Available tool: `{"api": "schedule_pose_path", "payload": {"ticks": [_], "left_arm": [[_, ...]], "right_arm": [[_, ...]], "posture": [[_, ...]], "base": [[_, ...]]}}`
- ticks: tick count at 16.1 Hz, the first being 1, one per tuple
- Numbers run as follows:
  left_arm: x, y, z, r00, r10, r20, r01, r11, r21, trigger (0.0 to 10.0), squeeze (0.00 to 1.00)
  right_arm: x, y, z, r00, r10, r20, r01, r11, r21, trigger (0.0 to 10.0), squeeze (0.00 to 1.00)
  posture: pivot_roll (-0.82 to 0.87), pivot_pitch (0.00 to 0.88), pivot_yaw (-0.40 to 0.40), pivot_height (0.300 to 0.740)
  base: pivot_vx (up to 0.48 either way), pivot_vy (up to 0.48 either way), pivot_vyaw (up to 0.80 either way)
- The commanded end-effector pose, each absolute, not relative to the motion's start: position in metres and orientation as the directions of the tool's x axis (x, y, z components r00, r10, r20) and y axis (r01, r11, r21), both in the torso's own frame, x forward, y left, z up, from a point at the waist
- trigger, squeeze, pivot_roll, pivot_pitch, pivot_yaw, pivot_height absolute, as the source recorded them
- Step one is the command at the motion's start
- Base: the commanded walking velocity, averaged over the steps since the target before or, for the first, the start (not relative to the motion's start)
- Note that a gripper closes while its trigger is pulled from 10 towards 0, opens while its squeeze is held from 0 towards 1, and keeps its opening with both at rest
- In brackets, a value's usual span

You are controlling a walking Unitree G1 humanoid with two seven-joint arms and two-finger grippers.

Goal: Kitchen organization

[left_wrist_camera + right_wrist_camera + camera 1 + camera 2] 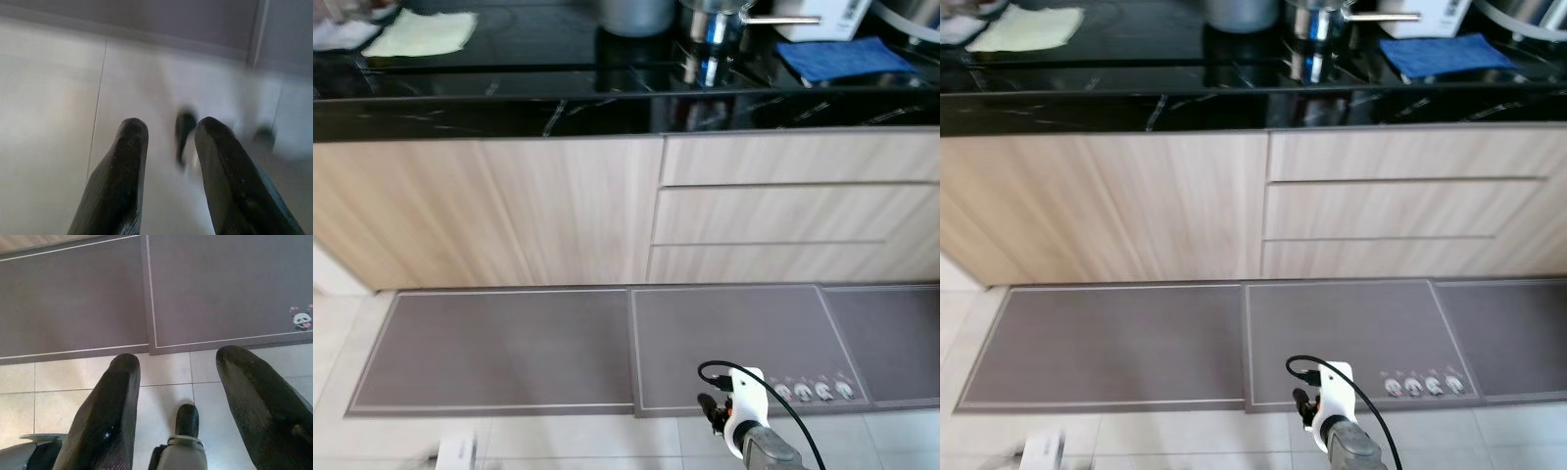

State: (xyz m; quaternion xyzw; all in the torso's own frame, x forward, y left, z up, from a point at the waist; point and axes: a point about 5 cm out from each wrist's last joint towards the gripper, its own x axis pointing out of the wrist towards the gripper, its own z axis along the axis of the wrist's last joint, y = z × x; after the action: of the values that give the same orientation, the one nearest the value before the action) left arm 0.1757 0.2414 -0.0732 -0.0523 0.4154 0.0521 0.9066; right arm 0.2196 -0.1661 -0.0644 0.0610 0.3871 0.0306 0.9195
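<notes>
Black marble worktop (509, 108) above pale wood cabinets (489, 211); both grippers' fingers spread, empty, over floor: left gripper (168, 134), right gripper (178, 367).

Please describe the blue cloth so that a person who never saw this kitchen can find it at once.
Look at the black counter above the wooden cabinets, and go to its right end, past the steel pot. The blue cloth lies flat there; the other cloth, far left, is pale yellow.

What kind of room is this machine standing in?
Most likely a home kitchen: a glossy black countertop carrying a steel pot and a blue cloth, pale wood drawers beneath, and grey mats on the tiled floor.
</notes>
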Motion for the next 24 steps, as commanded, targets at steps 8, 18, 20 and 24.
{"api": "schedule_pose_path", "payload": {"ticks": [8, 18, 20, 24], "left_arm": [[0.168, 0.247, -0.075, 0.644, 0.075, -0.761, -0.186, 0.981, -0.061, 10.0, 0.0], [0.133, 0.248, -0.09, 0.527, 0.117, -0.842, -0.201, 0.979, 0.01, 10.0, 0.0], [0.13, 0.253, -0.09, 0.524, 0.121, -0.843, -0.204, 0.979, 0.014, 10.0, 0.0], [0.126, 0.253, -0.091, 0.516, 0.119, -0.848, -0.196, 0.981, 0.019, 10.0, 0.0]], "right_arm": [[0.198, -0.17, -0.077, 0.651, 0.091, -0.754, 0.025, 0.99, 0.141, 10.0, 0.0], [0.193, -0.167, -0.079, 0.63, 0.116, -0.768, -0.018, 0.991, 0.136, 10.0, 0.0], [0.192, -0.169, -0.08, 0.629, 0.113, -0.769, -0.015, 0.991, 0.134, 10.0, 0.0], [0.189, -0.167, -0.081, 0.623, 0.127, -0.772, -0.029, 0.99, 0.139, 10.0, 0.0]], "posture": [[0.02, 0.052, -0.012, 0.74], [0.03, 0.061, -0.025, 0.74], [0.02, 0.067, -0.026, 0.74], [0.02, 0.073, -0.021, 0.74]], "base": [[0.0, 0.0, 0.0], [0.0, 0.0, 0.0], [0.0, 0.0, 0.0], [0.0, 0.0, 0.0]]}}
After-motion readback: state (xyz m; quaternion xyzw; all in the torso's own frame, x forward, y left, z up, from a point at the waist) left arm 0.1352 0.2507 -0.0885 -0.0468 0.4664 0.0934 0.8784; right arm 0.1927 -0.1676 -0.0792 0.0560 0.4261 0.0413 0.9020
